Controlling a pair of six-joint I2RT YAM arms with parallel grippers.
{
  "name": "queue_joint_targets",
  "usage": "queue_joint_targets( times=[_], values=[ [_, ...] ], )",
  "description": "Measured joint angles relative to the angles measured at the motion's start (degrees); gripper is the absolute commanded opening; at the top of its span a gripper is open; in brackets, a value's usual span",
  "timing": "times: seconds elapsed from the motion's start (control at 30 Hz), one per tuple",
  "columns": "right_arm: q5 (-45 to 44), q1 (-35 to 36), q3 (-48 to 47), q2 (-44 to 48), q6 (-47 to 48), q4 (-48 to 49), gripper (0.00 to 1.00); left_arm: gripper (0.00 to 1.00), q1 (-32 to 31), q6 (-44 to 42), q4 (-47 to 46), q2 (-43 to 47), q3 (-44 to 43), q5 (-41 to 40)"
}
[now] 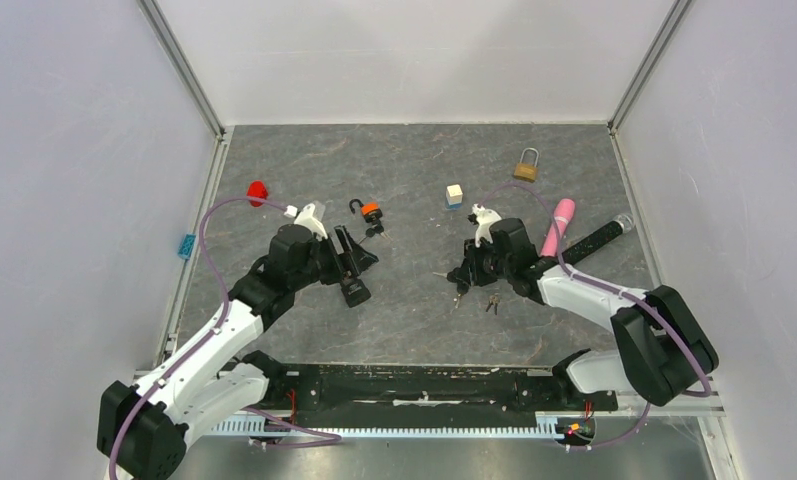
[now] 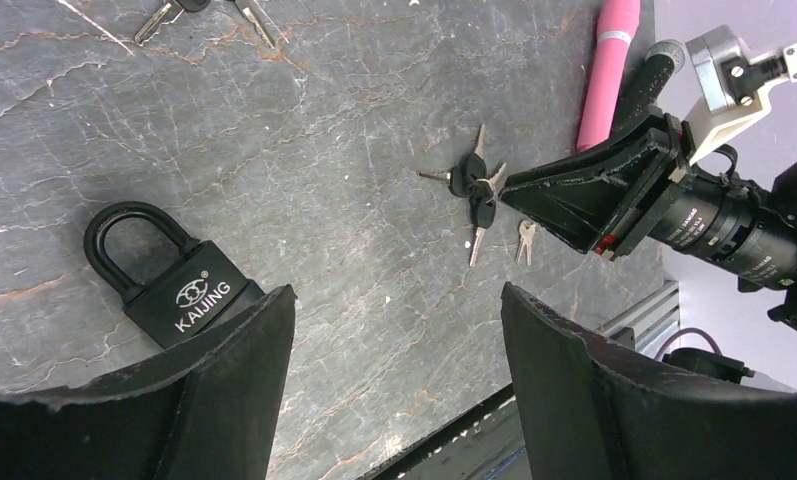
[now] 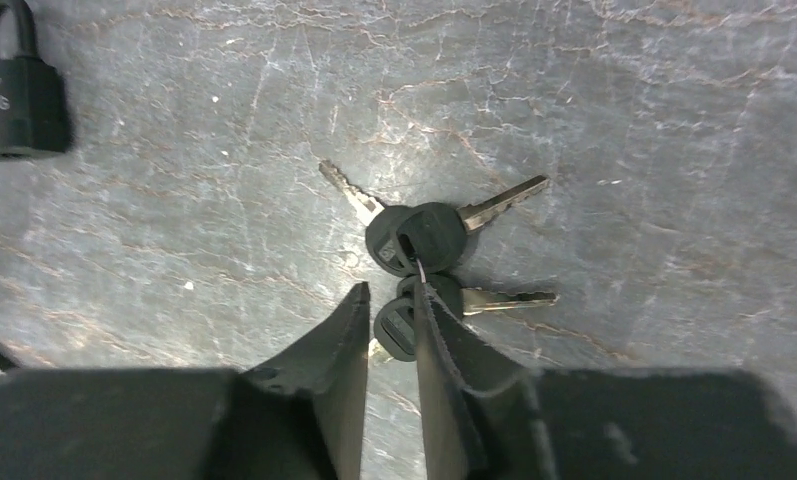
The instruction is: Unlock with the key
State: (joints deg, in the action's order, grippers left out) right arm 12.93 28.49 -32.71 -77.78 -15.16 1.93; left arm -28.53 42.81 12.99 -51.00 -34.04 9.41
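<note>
Likely light, stiff, slippery keys [image 3: 429, 240]: pinch a black head; right gripper [image 3: 389, 292] nearly shut there, hold unclear; left gripper [image 2: 396, 295] wide open, empty.

The top camera looks down from the near edge over the whole table [image 1: 404, 150]. The left wrist view looks down from higher up, the right arm [image 2: 734, 235] at its right side; the right wrist peers steeply down, close (own fingers [image 3: 324, 370] framing). All share the bunch of keys [image 3: 424, 240].

White-and-black arms [image 1: 209, 345] carry purple cables [image 1: 202, 250] and matte black end effectors [image 2: 396, 300].
</note>
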Motion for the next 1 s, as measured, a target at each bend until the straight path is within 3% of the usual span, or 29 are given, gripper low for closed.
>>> queue_joint_targets(
  times=[0.23,0.43,1.0],
  values=[
    [-4.9,1.5,-4.4,0.6,5.4,-7.9,0.45,0.8,-0.1,-0.1,1.3,0.2,0.0,-0.4],
    [-12.8,4.5,-11.6,-3.4,3.8,-13.9,0.53,0.8,-0.1,-1.4,6.5,0.5,-1.2,-3.3],
    [-23.3,9.4,-18.3,-16.4,-4.8,-18.3,0.48,0.79,-0.1,-3.9,14.7,0.1,-4.5,-6.3]
  ],
)
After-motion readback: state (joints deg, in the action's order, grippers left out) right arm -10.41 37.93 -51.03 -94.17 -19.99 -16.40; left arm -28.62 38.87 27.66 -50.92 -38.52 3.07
